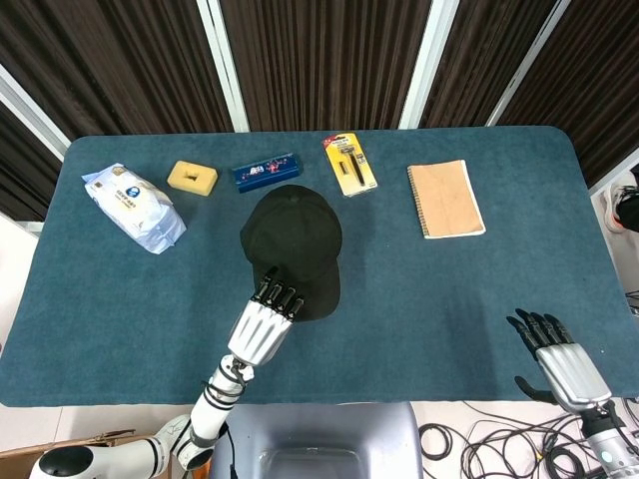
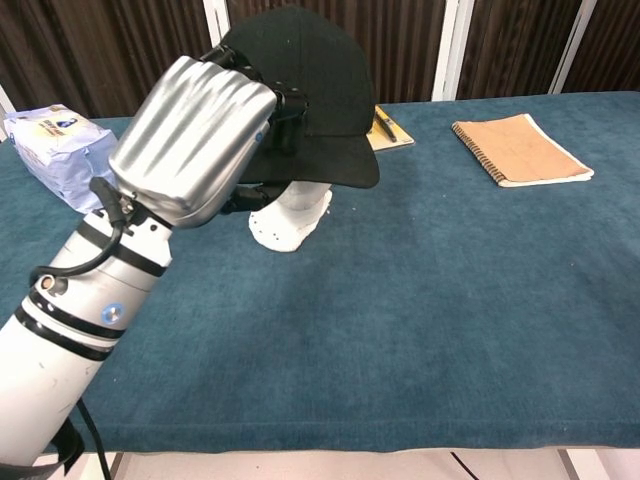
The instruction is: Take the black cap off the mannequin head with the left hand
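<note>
The left hand [image 2: 200, 135] grips the brim of the black cap [image 2: 310, 75] on the mannequin head [image 2: 292, 213], while the right hand [image 1: 559, 361] hangs with fingers spread.

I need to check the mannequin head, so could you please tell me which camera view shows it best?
The chest view: the white mannequin head shows under the cap, standing on the table. In the head view, the cap covers it entirely from above.

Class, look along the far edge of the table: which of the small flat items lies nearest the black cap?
The dark blue box. It lies just behind the black cap, closer than the yellow sponge, the yellow razor pack or the brown notebook.
</note>
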`<action>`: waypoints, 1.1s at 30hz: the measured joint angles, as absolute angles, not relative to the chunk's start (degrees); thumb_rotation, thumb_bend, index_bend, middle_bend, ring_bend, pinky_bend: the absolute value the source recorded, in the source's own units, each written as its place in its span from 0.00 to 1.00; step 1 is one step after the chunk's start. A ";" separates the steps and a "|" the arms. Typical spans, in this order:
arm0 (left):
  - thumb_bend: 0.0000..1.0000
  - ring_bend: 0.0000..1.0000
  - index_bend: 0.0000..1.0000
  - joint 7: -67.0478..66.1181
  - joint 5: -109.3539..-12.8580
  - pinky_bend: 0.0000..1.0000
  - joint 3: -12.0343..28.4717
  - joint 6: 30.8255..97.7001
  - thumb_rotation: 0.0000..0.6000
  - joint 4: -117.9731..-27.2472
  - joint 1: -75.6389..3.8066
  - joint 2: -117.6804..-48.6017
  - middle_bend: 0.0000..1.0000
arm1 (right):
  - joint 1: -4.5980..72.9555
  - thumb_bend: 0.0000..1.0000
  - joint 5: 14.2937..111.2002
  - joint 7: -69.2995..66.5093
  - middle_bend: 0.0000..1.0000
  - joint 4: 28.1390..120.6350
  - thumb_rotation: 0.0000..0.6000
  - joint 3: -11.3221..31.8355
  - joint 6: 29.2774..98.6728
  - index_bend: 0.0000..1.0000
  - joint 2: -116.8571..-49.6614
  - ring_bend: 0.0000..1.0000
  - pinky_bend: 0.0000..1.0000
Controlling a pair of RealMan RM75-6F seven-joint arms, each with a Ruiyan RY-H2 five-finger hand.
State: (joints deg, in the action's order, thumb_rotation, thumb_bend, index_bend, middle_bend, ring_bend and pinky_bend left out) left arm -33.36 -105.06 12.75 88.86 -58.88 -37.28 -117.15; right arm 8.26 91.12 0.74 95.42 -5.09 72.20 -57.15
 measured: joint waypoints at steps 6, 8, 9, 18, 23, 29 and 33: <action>0.36 0.53 0.61 -32.33 -105.11 0.34 12.41 90.00 1.00 -57.69 -38.12 -117.81 0.65 | 8.29 0.24 91.07 0.88 0.00 95.34 1.00 -5.14 72.06 0.00 -57.21 0.00 0.02; 0.38 0.54 0.62 -31.90 -105.00 0.35 12.49 90.23 1.00 -56.96 -38.54 -118.15 0.66 | 8.32 0.24 91.08 0.97 0.00 95.34 1.00 -5.17 71.97 0.00 -57.24 0.00 0.02; 0.39 0.54 0.62 -31.64 -104.84 0.35 12.55 90.27 1.00 -56.65 -38.71 -118.29 0.66 | 8.35 0.24 91.11 1.00 0.00 95.37 1.00 -5.20 71.91 0.00 -57.23 0.00 0.02; 0.46 0.58 0.65 -30.08 -104.02 0.36 13.07 92.05 1.00 -53.61 -40.05 -119.21 0.72 | 8.45 0.24 91.10 1.27 0.00 95.38 1.00 -5.25 71.70 0.00 -57.30 0.00 0.02; 0.50 0.60 0.66 -29.39 -104.56 0.38 12.93 94.21 1.00 -52.79 -40.58 -119.16 0.73 | 8.49 0.24 90.97 1.34 0.00 95.38 1.00 -5.26 71.58 0.00 -57.33 0.00 0.02; 0.53 0.60 0.67 -28.73 -106.56 0.39 12.71 98.01 1.00 -52.19 -41.65 -118.55 0.74 | 8.54 0.24 90.83 1.53 0.00 95.41 1.00 -5.28 71.38 0.00 -57.42 0.00 0.02; 0.54 0.61 0.67 -29.43 -107.52 0.39 12.72 99.11 1.00 -52.31 -42.61 -117.61 0.75 | 8.61 0.24 90.74 1.60 0.00 95.45 1.00 -5.30 71.19 0.00 -57.49 0.00 0.02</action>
